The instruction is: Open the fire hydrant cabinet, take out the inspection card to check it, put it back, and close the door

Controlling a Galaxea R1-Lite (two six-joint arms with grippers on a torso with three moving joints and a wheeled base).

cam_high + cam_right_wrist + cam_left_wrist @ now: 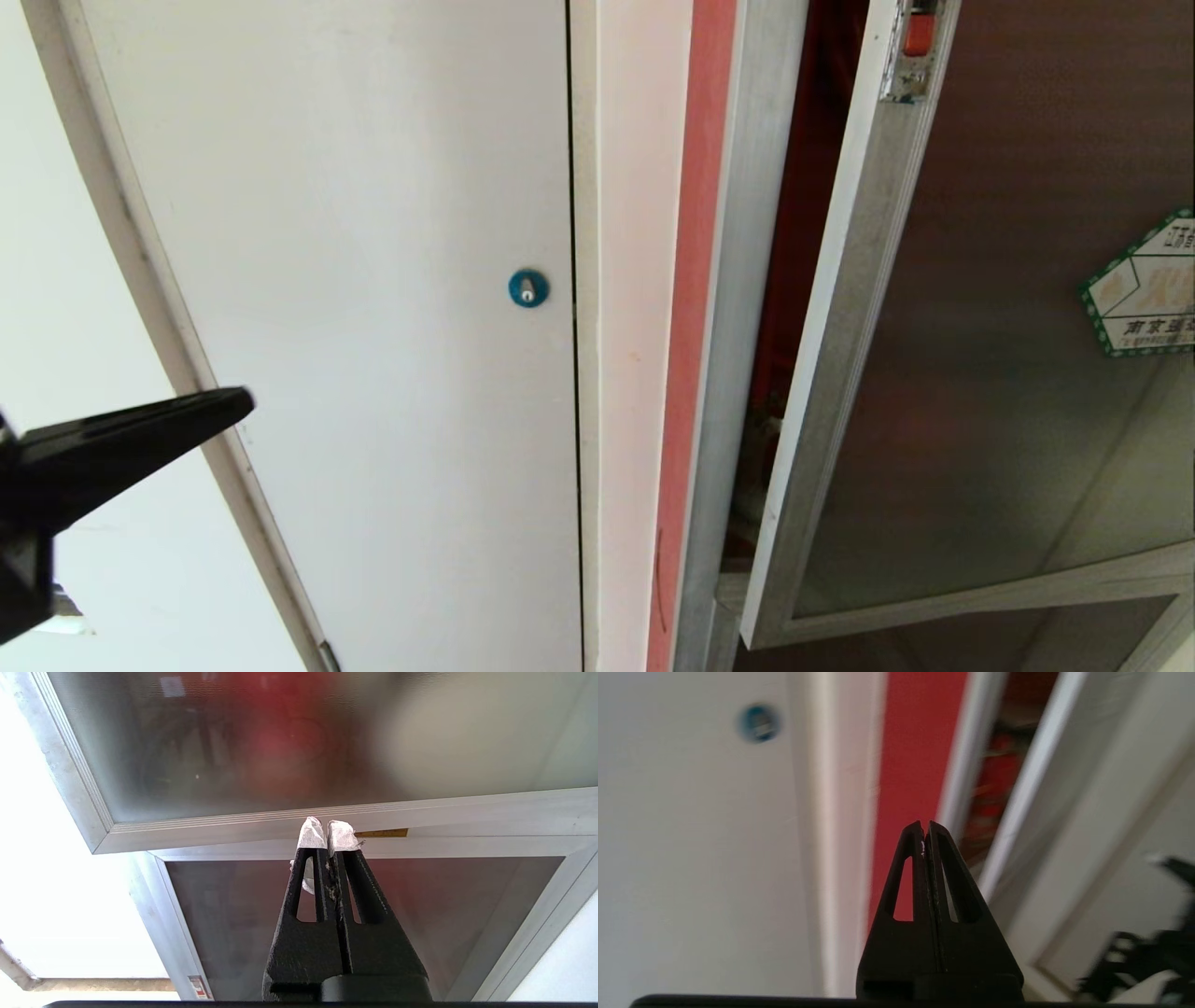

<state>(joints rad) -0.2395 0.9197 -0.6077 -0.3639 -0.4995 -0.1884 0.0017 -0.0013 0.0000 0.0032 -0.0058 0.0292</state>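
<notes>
Already the door (980,373) of the cabinet (747,280) stood partly ajar; no card showed. Both the left gripper (924,828) and right gripper (327,833) were pinched together, empty, so everything else remained.

Left pincer (238,403) raised at the lower left, fingers pressed together; right pincer (327,828) likewise closed, empty.

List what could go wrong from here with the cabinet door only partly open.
1. The door stands only slightly ajar, leaving a narrow gap at the cabinet frame; reaching in for the card now may jam an arm.
2. The left gripper, shut, is in front of the white door, so it may strike that instead.
3. The right gripper, shut, sits near the door's lower frame and may knock it.
</notes>
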